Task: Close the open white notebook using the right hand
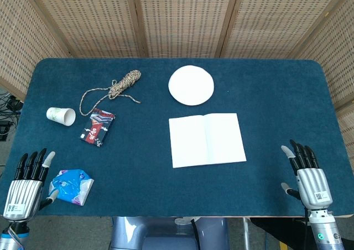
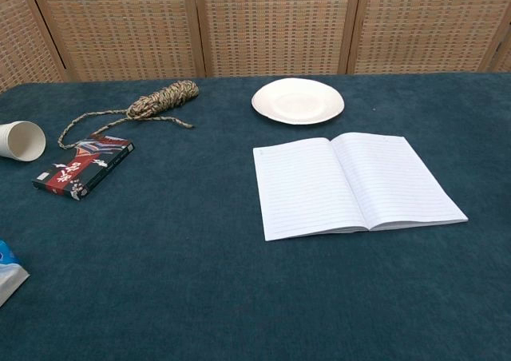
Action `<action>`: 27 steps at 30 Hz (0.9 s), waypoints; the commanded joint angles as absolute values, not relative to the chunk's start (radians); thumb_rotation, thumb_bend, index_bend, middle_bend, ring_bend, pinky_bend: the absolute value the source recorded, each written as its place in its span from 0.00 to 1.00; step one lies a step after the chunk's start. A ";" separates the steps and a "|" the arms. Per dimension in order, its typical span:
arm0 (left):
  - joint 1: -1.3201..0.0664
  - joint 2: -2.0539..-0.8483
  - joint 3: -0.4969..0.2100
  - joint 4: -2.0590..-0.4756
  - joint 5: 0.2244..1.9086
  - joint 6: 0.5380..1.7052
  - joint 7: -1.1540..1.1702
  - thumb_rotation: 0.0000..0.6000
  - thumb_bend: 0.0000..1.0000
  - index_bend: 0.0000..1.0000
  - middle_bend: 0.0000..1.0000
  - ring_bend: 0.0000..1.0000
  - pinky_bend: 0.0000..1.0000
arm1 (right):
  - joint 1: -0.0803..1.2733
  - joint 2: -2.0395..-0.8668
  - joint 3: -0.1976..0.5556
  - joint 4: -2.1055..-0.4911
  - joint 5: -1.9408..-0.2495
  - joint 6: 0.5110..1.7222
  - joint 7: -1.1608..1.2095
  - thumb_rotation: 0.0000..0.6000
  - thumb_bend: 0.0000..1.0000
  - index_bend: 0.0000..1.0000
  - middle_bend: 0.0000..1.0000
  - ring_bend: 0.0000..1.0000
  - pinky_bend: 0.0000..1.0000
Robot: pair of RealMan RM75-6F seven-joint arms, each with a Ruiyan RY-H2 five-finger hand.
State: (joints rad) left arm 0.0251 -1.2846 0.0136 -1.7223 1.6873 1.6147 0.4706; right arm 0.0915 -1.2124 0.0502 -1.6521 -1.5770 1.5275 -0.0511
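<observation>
The white notebook [image 1: 206, 139] [image 2: 355, 184] lies open and flat on the blue table, just right of centre, both lined pages facing up. My right hand [image 1: 306, 172] hovers above the table's front right edge, fingers straight and apart, holding nothing, well to the right of the notebook. At the front left edge my left hand [image 1: 29, 180] also has its fingers extended and holds nothing. Neither hand shows in the chest view.
A white plate [image 1: 191, 84] [image 2: 298, 100] sits just behind the notebook. A rope coil [image 1: 120, 84] [image 2: 156, 102], a tipped paper cup [image 1: 61, 115] [image 2: 21, 140] and a dark packet [image 1: 98, 126] [image 2: 83, 166] lie at the left. A blue-white pouch [image 1: 72, 186] lies beside my left hand.
</observation>
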 commanded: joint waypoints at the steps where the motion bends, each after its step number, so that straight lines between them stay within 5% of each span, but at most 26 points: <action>1: 0.025 -1.285 0.013 -1.722 1.689 1.617 0.470 1.00 0.15 0.00 0.00 0.00 0.00 | 0.092 -1.216 0.061 -1.643 -1.556 1.522 -0.048 1.00 0.22 0.00 0.00 0.00 0.00; 27: 0.024 -1.287 0.014 -1.724 1.690 1.612 0.469 1.00 0.15 0.00 0.00 0.00 0.00 | 0.099 -1.204 0.066 -1.644 -1.526 1.486 -0.019 1.00 0.22 0.00 0.00 0.00 0.00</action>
